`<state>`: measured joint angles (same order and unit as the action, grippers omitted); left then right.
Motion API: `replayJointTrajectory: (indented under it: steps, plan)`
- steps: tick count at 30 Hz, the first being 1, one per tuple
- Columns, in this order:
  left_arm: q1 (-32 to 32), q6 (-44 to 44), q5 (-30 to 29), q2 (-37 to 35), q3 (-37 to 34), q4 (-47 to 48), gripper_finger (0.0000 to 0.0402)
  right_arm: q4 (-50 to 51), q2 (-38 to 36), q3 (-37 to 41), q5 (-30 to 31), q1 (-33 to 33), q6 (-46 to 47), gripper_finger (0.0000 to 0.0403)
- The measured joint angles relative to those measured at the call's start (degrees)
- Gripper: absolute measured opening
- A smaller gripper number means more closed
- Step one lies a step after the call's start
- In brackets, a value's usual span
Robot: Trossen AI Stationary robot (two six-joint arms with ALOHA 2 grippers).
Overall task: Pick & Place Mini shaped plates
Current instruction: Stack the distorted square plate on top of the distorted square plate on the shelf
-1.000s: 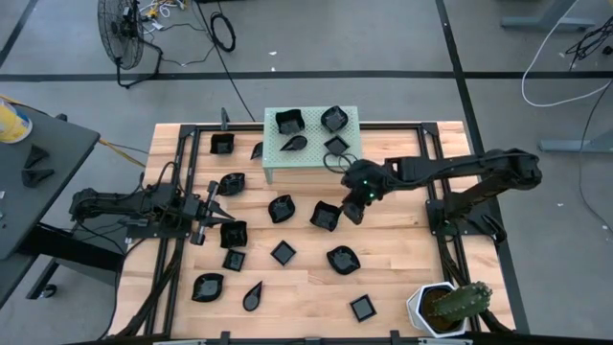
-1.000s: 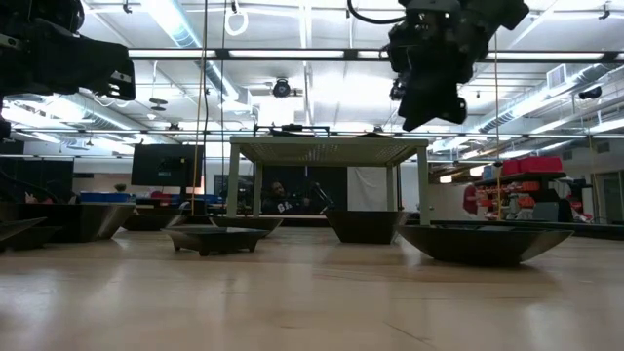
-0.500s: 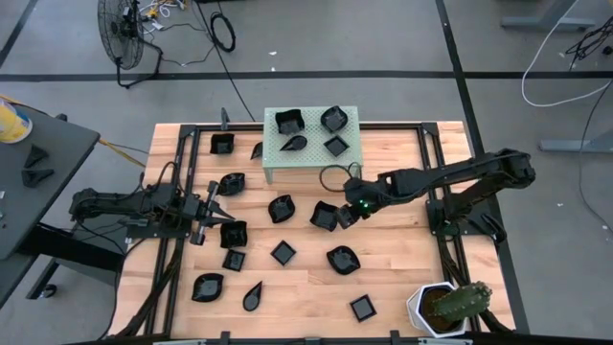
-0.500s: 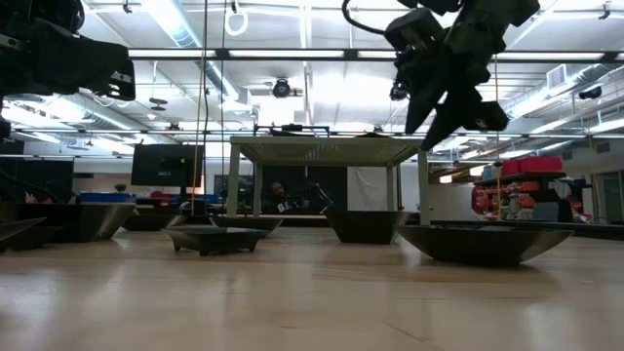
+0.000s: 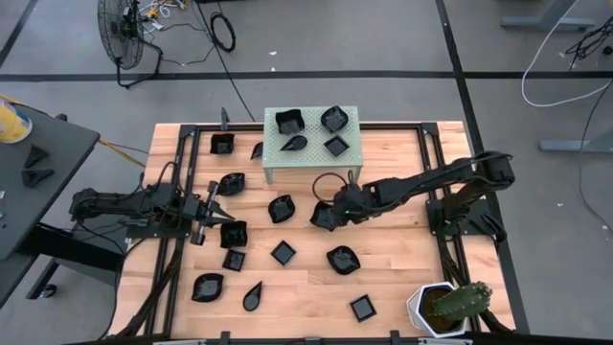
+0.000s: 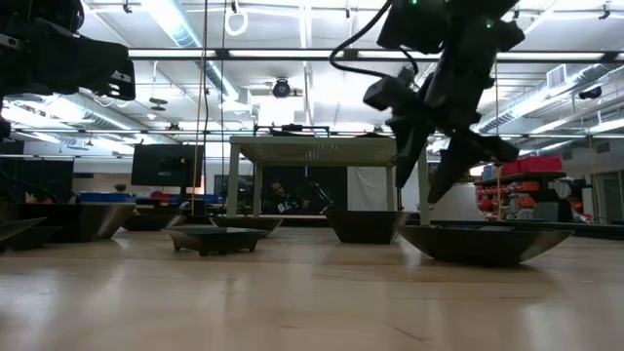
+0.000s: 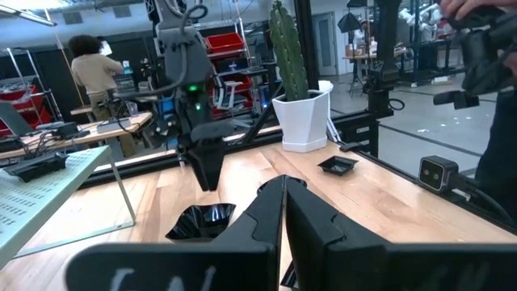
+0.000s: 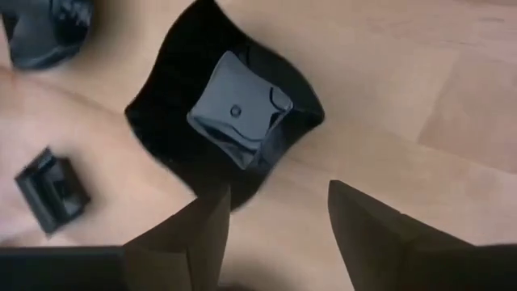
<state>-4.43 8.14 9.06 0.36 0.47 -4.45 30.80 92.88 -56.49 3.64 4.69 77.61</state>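
Note:
Many small glossy black plates lie flat on the wooden table, and several more sit on top of the pale green stand [image 5: 311,158]. My right gripper [image 5: 333,211] [image 6: 417,190] hangs open, fingers pointing down, over a wavy square plate [image 5: 321,221] [image 8: 226,113] near the table's middle. In the right wrist view its fingers [image 8: 190,234] stand apart at one edge of that plate. The low view shows the fingertips above table height. My left gripper [image 5: 220,218] [image 7: 283,202] is shut and waits level at the table's left, beside another plate [image 5: 233,233].
Loose plates [image 5: 282,208] [image 5: 283,252] [image 5: 342,259] ring the one under my right gripper. The stand rises just beyond it toward the far edge. A white pot with a cactus [image 5: 441,307] stands at the near right corner. A black frame [image 5: 431,163] borders the table.
My right gripper has come almost straight down over the wavy square plate. It has also tipped as the arm stretched out. No plate has moved.

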Motion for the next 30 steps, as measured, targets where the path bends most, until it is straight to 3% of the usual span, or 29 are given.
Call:
replayJointTrajectory:
  steps: [8, 16, 30]
  plan:
    - [0.02, 0.0, 0.0, 0.0, -0.02, 0.01, 0.0023, -4.78, 3.75, 0.0, 4.4, 0.28, 8.09, 0.0212]
    - [0.01, 0.0, 0.0, 0.0, -0.01, 0.0, 0.0023, -5.31, 6.01, -0.02, 4.77, 0.28, 13.42, 0.0198]
    - [0.0, 0.0, 0.0, 0.0, -0.01, 0.0, 0.0023, -4.86, 7.44, -0.02, 4.81, 0.28, 14.92, 0.0097]
